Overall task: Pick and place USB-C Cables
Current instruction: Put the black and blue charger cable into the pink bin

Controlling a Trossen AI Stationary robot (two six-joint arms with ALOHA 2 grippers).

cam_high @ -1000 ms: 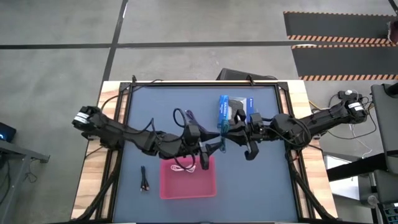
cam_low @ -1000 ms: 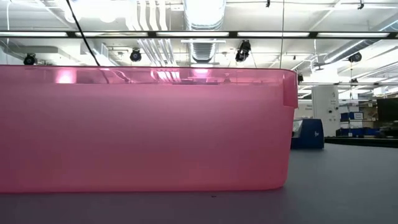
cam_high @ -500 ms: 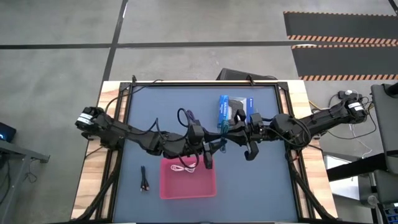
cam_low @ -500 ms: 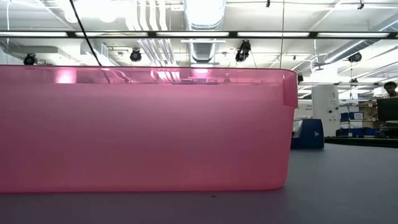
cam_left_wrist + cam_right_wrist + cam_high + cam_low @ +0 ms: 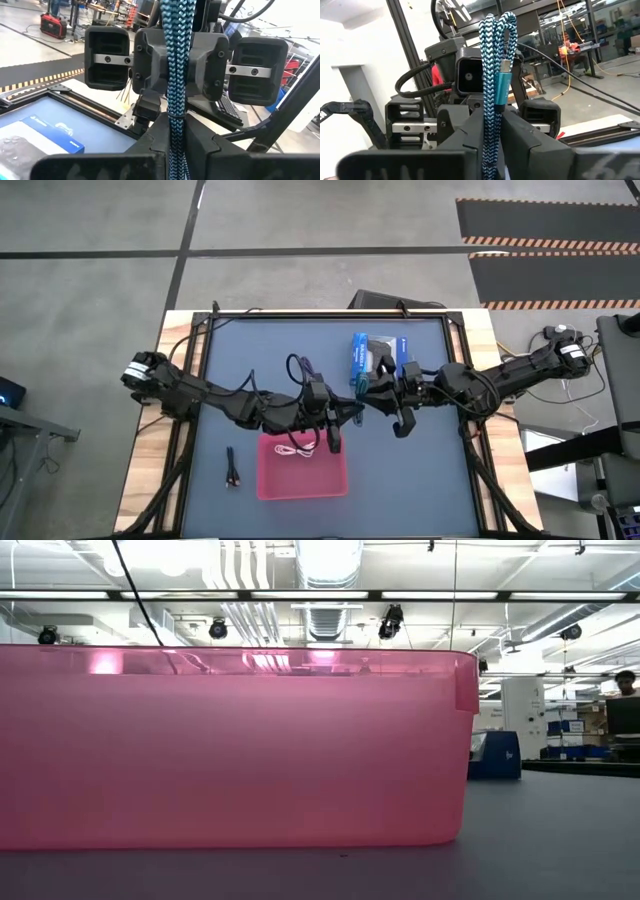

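The teal cable is held in the air between my two grippers above the table's middle, just past the far right corner of the pink tray. My left gripper and my right gripper face each other, both shut on it. A white cable lies in the tray. On the mat, a black cable lies left of the tray and a purple cable lies farther back. My left gripper pinches the teal cable's bundled strands between its two fingers, coming level from the table's left. The strands run upright across the fingers, clear of the table. My right gripper pinches the same folded bundle below its teal plug, coming level from the table's right. The bundle's loops stand above the fingers.
A blue-and-black box lies on the mat just behind the grippers. The pink tray's wall fills most of the low view. Bare mat lies right of the tray and along the far edge.
My left gripper has moved a little toward the table's right, up to the right gripper, and its fingers have come together on the teal cable. The cable stays lifted between the two grippers.
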